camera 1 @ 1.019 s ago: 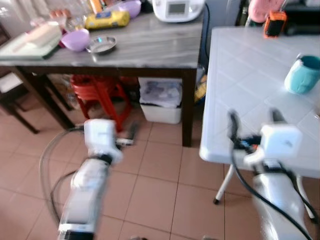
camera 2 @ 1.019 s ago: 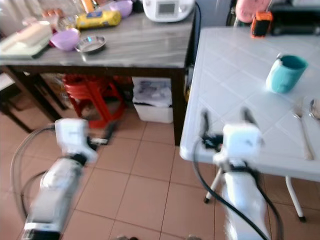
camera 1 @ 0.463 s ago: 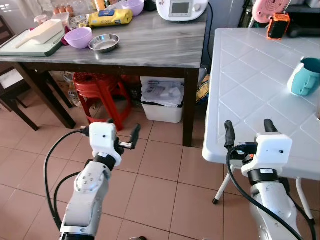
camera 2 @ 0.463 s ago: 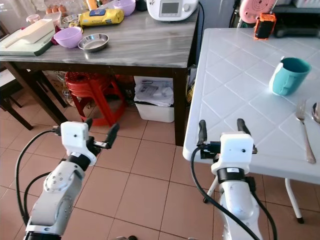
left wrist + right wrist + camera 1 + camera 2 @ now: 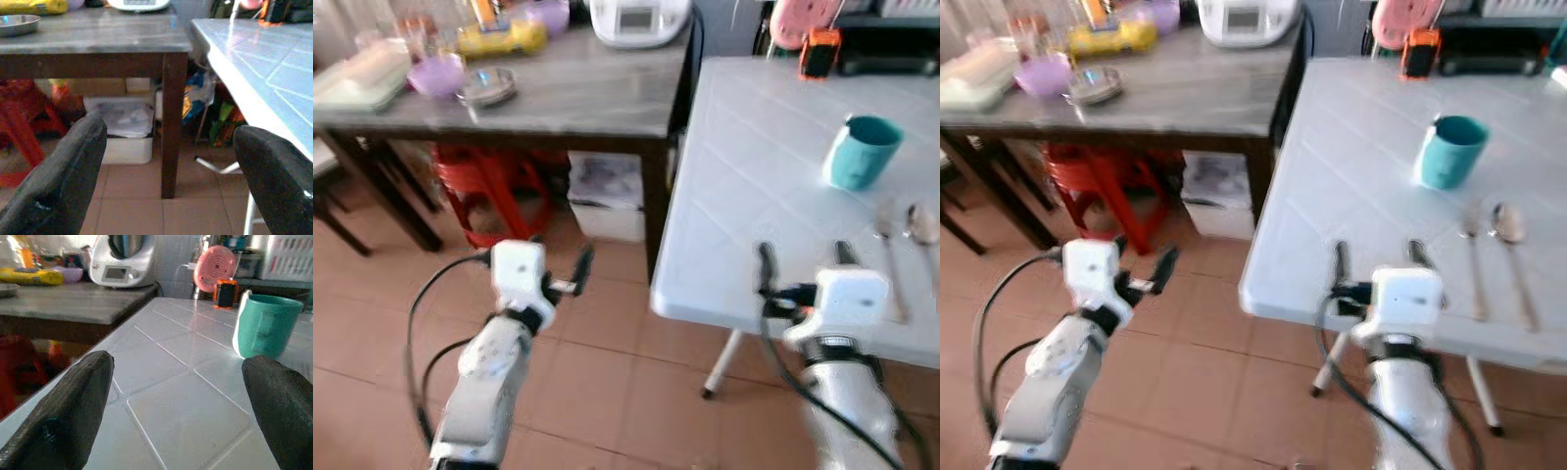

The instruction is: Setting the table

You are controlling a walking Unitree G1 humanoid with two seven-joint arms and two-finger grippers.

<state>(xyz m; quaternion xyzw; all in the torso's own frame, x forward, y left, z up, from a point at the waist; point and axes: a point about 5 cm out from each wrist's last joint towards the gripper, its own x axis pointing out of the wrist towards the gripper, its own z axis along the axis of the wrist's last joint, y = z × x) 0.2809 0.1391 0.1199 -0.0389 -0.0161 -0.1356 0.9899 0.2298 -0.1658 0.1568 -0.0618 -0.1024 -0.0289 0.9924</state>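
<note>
Teal mug (image 5: 1448, 151) stands well beyond the right end effector (image 5: 1377, 257) — apart.

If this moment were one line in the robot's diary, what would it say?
left gripper: open, empty, above floor | right gripper: open, empty, at white table edge | teal mug, fork, spoon: untouched

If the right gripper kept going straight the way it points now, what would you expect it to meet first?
Probably the pink fan or the orange-and-black object at the far end of the white table: the right gripper, fingers open, points across the tabletop, with the teal mug well off to the right.
</note>
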